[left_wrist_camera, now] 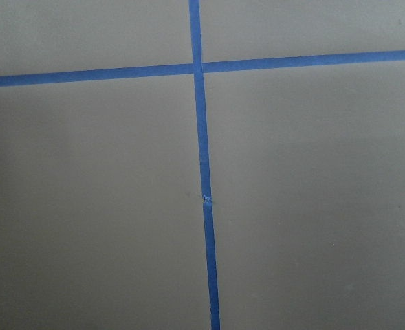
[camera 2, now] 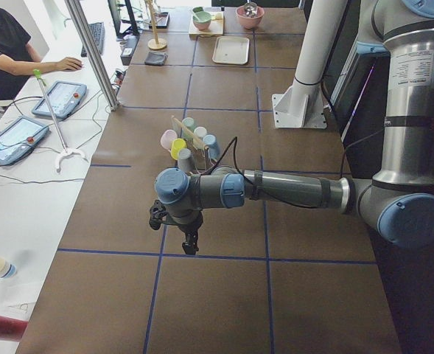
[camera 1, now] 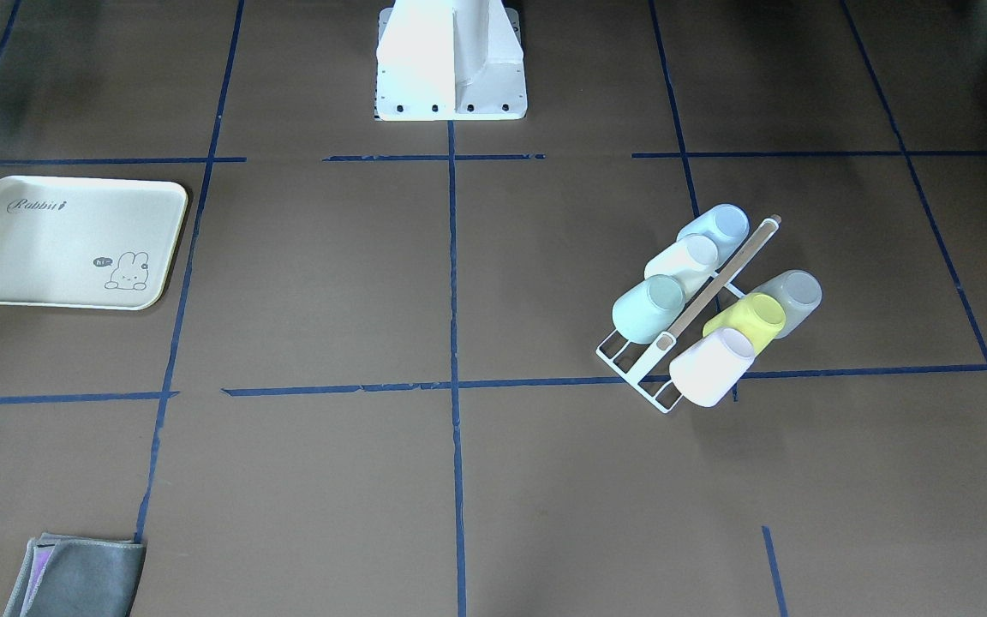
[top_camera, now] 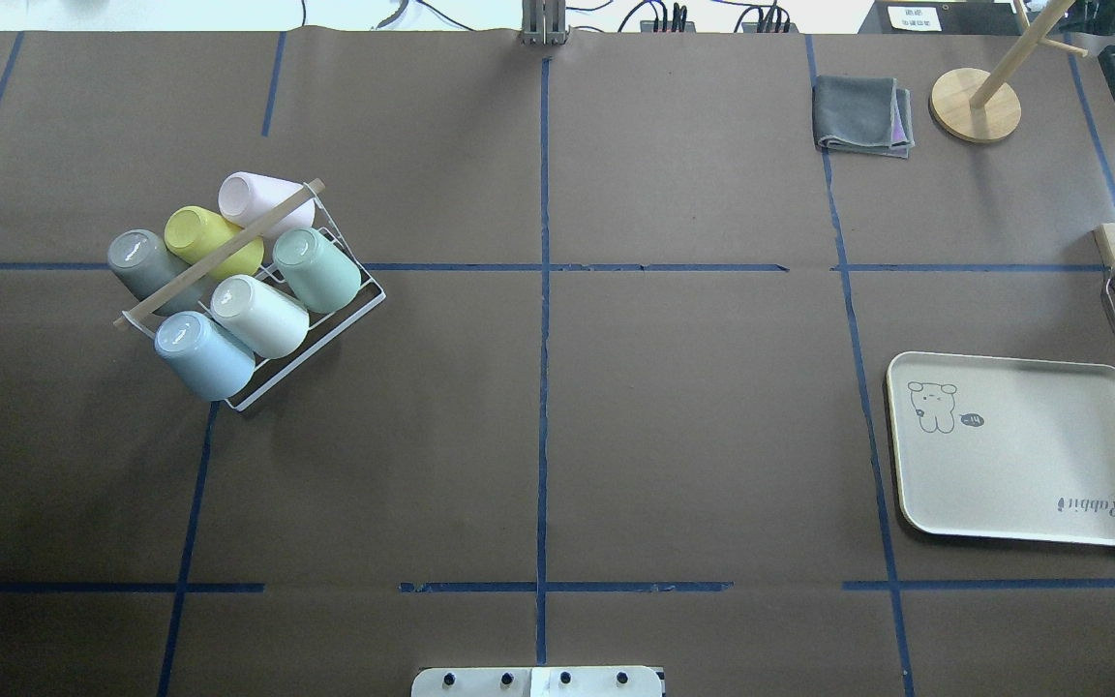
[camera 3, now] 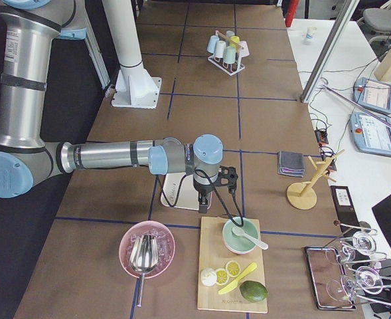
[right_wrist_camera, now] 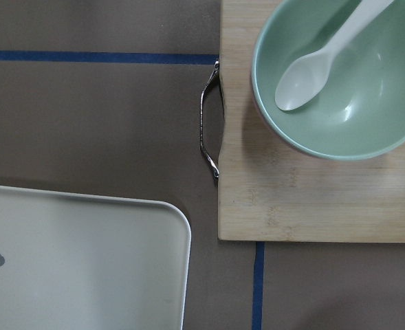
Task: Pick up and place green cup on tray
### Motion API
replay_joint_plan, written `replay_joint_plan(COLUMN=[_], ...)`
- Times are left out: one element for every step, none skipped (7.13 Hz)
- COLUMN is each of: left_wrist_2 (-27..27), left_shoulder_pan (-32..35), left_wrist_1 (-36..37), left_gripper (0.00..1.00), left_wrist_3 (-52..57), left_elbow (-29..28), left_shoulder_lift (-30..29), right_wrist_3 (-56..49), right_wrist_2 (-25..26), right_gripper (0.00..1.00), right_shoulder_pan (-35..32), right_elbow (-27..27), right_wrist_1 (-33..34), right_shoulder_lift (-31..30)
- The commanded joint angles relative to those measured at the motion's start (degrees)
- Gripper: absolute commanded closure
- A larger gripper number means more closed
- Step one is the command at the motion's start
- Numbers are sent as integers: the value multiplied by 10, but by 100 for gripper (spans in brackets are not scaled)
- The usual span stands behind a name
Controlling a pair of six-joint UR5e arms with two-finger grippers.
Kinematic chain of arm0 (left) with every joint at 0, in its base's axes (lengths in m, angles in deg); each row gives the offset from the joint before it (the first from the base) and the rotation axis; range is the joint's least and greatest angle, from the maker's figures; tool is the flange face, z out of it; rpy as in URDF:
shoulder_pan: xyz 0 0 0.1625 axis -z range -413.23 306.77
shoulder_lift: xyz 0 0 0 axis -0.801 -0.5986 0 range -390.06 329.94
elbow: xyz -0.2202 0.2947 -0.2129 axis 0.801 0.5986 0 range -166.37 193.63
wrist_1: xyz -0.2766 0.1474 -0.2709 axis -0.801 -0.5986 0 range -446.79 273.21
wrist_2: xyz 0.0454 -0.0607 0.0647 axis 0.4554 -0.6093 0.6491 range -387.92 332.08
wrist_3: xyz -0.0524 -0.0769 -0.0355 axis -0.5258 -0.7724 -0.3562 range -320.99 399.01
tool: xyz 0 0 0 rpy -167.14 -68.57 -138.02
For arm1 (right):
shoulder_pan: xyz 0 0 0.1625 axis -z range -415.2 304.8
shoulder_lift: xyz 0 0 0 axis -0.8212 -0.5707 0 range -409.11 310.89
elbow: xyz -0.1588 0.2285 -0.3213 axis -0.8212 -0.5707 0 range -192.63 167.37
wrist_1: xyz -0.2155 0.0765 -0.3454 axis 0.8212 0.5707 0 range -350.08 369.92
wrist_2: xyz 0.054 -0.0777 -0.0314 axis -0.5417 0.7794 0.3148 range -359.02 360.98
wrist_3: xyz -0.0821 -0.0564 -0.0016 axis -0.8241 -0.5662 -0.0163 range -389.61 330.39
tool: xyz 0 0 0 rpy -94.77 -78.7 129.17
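A: Where does the green cup [top_camera: 317,268] sit?

B: On the white wire rack [top_camera: 365,301], on the robot's left half of the table. It is tipped on its peg, base uppermost, at the far end of the row on the side facing the table's middle. The cream cup [top_camera: 259,316] touches it, or nearly so, and the pale blue cup [top_camera: 202,354] comes after that. The wooden handle bar [top_camera: 219,254] runs just beside its base.

A: And the tray [top_camera: 1022,465]?

B: Well apart, on the robot's right, with nothing on it.

A: What about the pincers?

B: The left gripper [camera 2: 191,243] hangs over bare table short of the rack. Its wrist camera shows only brown paper and blue tape. The right gripper [camera 3: 205,203] hovers by the tray's corner and the wooden board [right_wrist_camera: 312,199] holding the green bowl [right_wrist_camera: 353,82]. Both appear only in the side views, and their fingers are wide open.

A: So nothing is grasped yet. How should the reach go?

B: I'd use the left arm, since it is nearer. Come in from the open side, away from the bar, with the fingers spread across the cup's body and lined up with its tilt. Then draw it off along the peg's axis rather than straight up.

A: Risks?

B: Nudging the cream cup, catching the bar, or dragging the light rack along.
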Motion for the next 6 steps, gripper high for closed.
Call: replay_joint_plan(left_wrist_2=[-2,0,2,2,2,-2], left_shoulder_pan=[-3,-3,-4,-4,-5,-5], left_wrist_1=[-9,-12,-12,-12,-12,-13], left_gripper=[0,0,0,0,0,0], left_wrist_3=[-8,-7,-7,-8,-10,-11], left_elbow=[1,7,7,4,7,7], left_shoulder_lift=[-2,-1,-1,-1,-1,1], right_wrist_3=[-5,0,1,1,-1,1], right_wrist_2=[-1,-1,-3,-4,-9,-15], right_gripper=[0,0,0,0,0,0], right_shoulder_pan=[0,0,0,0,0,1], right_elbow=[-2,-7,-8,-7,-3,8], right_wrist_1=[0,0,0,0,-2,-41], right_shoulder_lift=[0,-1,-1,-2,-2,-2])
